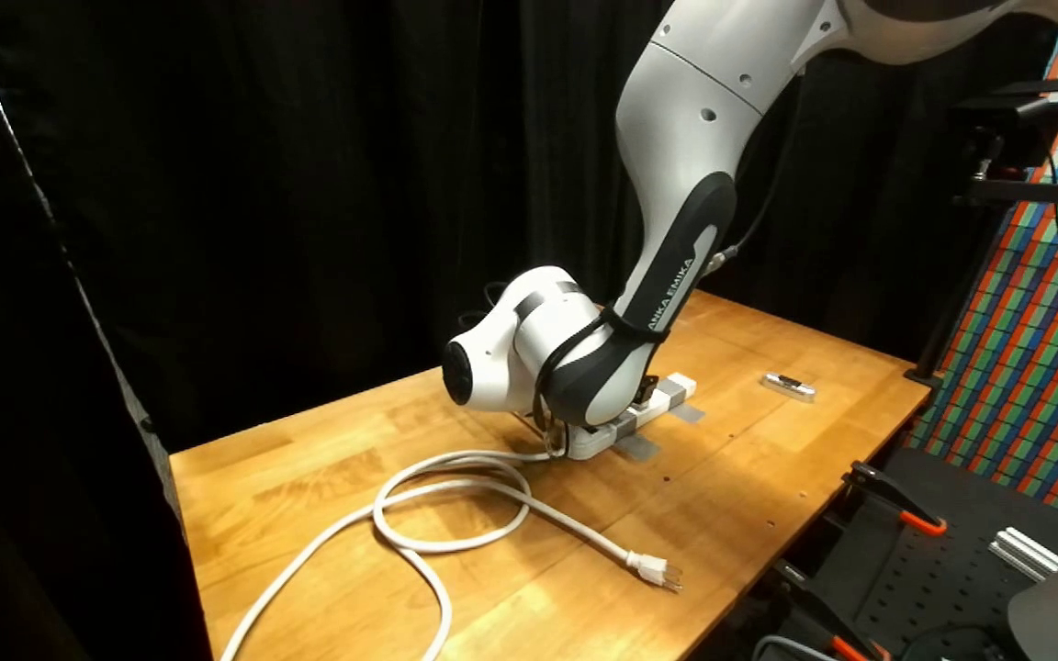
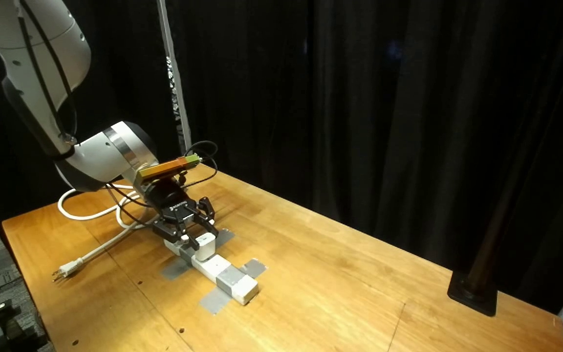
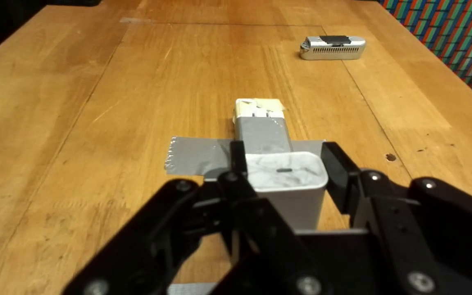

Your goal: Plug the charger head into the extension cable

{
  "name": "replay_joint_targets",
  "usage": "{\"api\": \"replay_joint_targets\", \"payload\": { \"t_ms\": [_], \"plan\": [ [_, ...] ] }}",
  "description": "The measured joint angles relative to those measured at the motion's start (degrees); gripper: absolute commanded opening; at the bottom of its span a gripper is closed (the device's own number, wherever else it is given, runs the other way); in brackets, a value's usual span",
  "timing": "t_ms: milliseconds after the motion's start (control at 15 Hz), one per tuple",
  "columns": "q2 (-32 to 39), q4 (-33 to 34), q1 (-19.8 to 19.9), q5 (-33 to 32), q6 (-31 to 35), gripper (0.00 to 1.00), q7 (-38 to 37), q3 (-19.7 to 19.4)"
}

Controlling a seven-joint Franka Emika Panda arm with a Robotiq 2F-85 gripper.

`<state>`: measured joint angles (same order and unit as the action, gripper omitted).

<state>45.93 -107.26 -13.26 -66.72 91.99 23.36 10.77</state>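
The white charger head (image 2: 205, 246) stands upright on the white socket bar (image 2: 213, 266) of the extension cable. In the wrist view the charger head (image 3: 287, 174) shows its marbled top with a port slot. My gripper (image 3: 284, 164) has one finger on each side of it, both appearing to touch, and looks shut on it. Its underside is hidden, so I cannot tell whether its prongs are in the slots. In an exterior view the arm hides the charger head. The cable's cord loops (image 1: 455, 546) on the table and ends in a plug (image 1: 650, 567).
Grey tape (image 3: 197, 155) fixes the bar to the wooden table (image 1: 713, 514). A small silver device with a black pad (image 3: 333, 47) lies farther along the table. A black stand base (image 2: 474, 293) sits at the table's edge. Clamps (image 1: 896, 500) grip another edge.
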Motion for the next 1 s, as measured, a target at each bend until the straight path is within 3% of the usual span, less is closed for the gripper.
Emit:
{"api": "replay_joint_targets", "payload": {
  "t_ms": [667, 733, 800, 1000],
  "plan": [
    [2.05, -0.7, -1.16, -2.96, -3.01, 0.23, -7.29, 0.0],
    [2.09, -0.7, -1.19, -3.03, -3.09, 0.73, -7.3, 0.0],
    [2.13, -0.69, -1.2, -3.07, -3.15, 0.74, -7.29, 0.0],
    [3.87, -0.64, -1.03, -2.83, -2.38, 0.95, -6.97, 0.24]
  ]
}}
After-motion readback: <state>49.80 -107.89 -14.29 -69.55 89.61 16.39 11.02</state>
